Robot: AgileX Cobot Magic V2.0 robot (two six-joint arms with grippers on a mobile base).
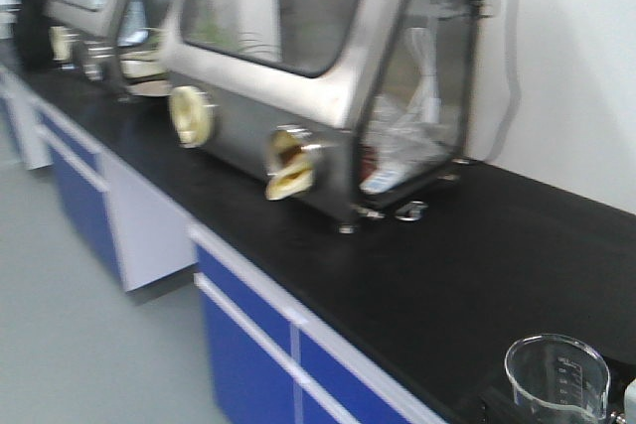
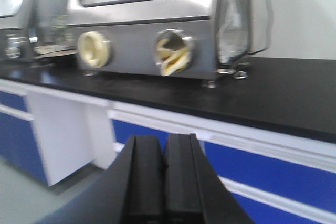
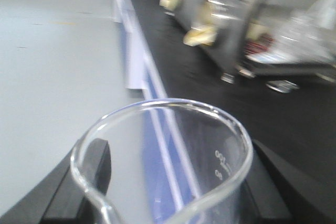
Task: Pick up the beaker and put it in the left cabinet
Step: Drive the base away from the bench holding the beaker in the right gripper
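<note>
You see the beaker (image 3: 223,163) upright between the two black fingers (image 3: 92,174) of the right gripper (image 3: 176,182); one finger sits at its left wall and the other at its right wall, so the fingers are clamped around the glass. The pour spout points toward the wrist camera; the printed marks are on the side of the right finger. In the front view the same beaker (image 1: 556,379) shows in the lower right corner, with the black counter (image 1: 477,245) behind it.

Beyond the right fingertips, ahead and to the right, a steel glove box (image 3: 236,3) stands on the counter; ahead and to the left lies the pale floor (image 3: 52,51).

The left gripper (image 2: 164,182) carries nothing; its fingers (image 2: 142,177) are pressed together, with only a thin seam between them. Just beyond these fingertips you see the blue drawer fronts (image 2: 273,171); above them is the counter, and further ahead the glove box with two round ports.
</note>
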